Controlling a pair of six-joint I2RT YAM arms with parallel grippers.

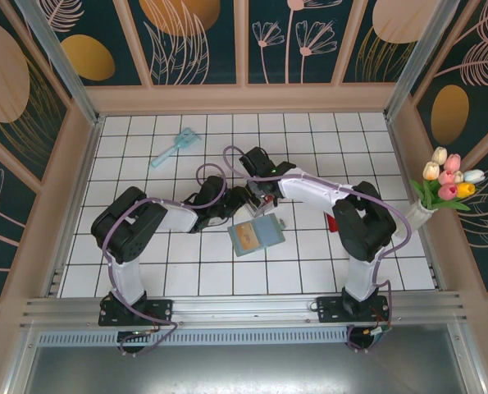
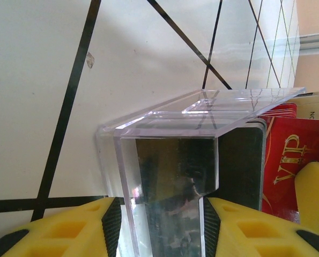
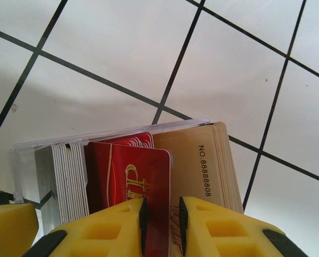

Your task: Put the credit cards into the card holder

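- The left gripper (image 2: 162, 227) is clamped on a clear plastic box (image 2: 202, 112). One yellow finger presses each side wall, and the box stands upright on the white tiled table (image 1: 350, 139).
- The credit cards (image 3: 148, 171) stand on edge inside this box, packed face to face. Directly ahead of the right gripper (image 3: 162, 214) are a whitish stack to its left, red ones in the middle and tan ones to its right.
- The right gripper's jaws are drawn nearly together around the top of one red card (image 3: 127, 176), which stands proud of the stack. Whether the pads already pinch it cannot be told.
- The card holder (image 1: 256, 236) lies flat on the table just behind both grippers, on the side toward the arm bases. Its blue-grey and tan face points up, and it is turned slightly askew to the tile lines.
- Both grippers are about equally close to the holder. The right one is on the card, so the carry looks like a lift straight up, then a short pull back toward its own base.
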